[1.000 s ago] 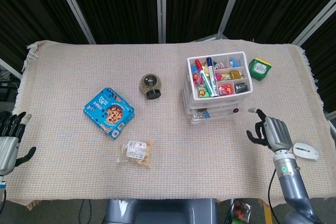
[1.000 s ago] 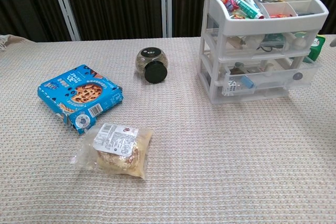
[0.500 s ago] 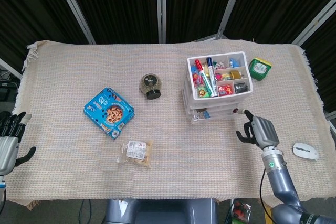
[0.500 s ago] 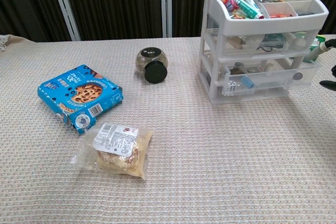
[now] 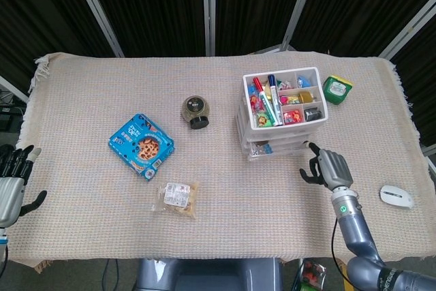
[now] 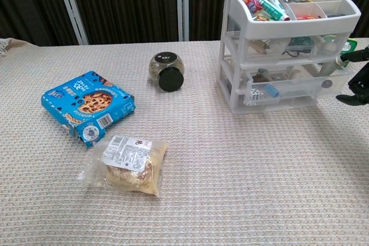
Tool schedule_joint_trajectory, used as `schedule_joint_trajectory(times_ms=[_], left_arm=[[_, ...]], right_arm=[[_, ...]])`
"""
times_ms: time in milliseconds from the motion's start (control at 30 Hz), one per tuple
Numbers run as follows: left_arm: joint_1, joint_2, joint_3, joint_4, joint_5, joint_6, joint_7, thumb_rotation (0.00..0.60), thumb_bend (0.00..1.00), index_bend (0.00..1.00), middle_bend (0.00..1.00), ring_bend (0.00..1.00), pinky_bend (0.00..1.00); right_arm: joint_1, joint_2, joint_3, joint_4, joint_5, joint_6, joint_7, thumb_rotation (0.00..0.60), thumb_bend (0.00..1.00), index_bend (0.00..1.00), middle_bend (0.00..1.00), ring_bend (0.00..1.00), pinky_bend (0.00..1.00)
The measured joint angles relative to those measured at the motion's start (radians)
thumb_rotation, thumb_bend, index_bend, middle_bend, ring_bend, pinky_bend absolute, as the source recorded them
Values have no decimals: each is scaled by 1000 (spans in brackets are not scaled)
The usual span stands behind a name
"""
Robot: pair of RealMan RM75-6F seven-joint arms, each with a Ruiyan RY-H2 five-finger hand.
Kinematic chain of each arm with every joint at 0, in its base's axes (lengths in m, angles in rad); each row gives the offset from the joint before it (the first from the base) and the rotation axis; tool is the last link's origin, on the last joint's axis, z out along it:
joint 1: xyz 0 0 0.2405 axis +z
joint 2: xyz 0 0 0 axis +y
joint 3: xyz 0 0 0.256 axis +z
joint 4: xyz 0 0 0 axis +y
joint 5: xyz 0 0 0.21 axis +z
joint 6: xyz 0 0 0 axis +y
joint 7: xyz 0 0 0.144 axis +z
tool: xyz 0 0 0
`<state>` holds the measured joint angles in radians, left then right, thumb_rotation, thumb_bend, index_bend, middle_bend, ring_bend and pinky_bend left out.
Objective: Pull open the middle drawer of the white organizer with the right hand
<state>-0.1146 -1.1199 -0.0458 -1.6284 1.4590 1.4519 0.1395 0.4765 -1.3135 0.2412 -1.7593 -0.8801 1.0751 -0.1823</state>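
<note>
White organizer (image 6: 288, 44) stands right of centre on the tabletop (image 5: 88, 93); its middle drawer (image 6: 291, 50) looks like light, slick plastic, likely sliding easily. Right hand (image 5: 325, 168) hovers just beside the front, fingers loosely spread, empty; best hooked over the front's top edge from behind.

Both views are evenly and brightly lit from above, with diffuse light and only short, soft shadows beneath objects on the counter (image 5: 88, 93). The dark curtain (image 5: 157, 5) behind it remains nearly black, giving high contrast. Mild glare appears on the white organizer (image 6: 288, 38) and the clear snack bag (image 6: 128, 162). Focus is sharp throughout; the head view shows slight bowing of the cloth's edges.
</note>
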Motion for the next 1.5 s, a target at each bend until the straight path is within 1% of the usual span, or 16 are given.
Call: schedule_joint_trajectory(times_ms=[300,600,900,1133,1500], left_arm=[[0,0,0,0,0,0,0,600,318,0,0,0,0],[0,0,0,1,1,0,-3,600,318,0,0,0,0],[0,0,0,0,0,0,1,600,318,0,0,0,0],[0,0,0,-1,-1,1,3,600,318,0,0,0,0],[1,-1,0,-1,-1,2,4,600,318,0,0,0,0]], right_arm=[[20,-42,0,27,19,-3,-10,600,303,333,840,859,601],[30,-59,-3,38,38,1,-22,600,305,408,840,859,601],[14,-39,-13,1,24,23,-17,600,306,447,840,859,601],[-9,0,-38,-60,1,41,-19,600,308,453,840,859,601],[-28,50,-68,-120,-8,40,-26,600,309,467,840,859,601]])
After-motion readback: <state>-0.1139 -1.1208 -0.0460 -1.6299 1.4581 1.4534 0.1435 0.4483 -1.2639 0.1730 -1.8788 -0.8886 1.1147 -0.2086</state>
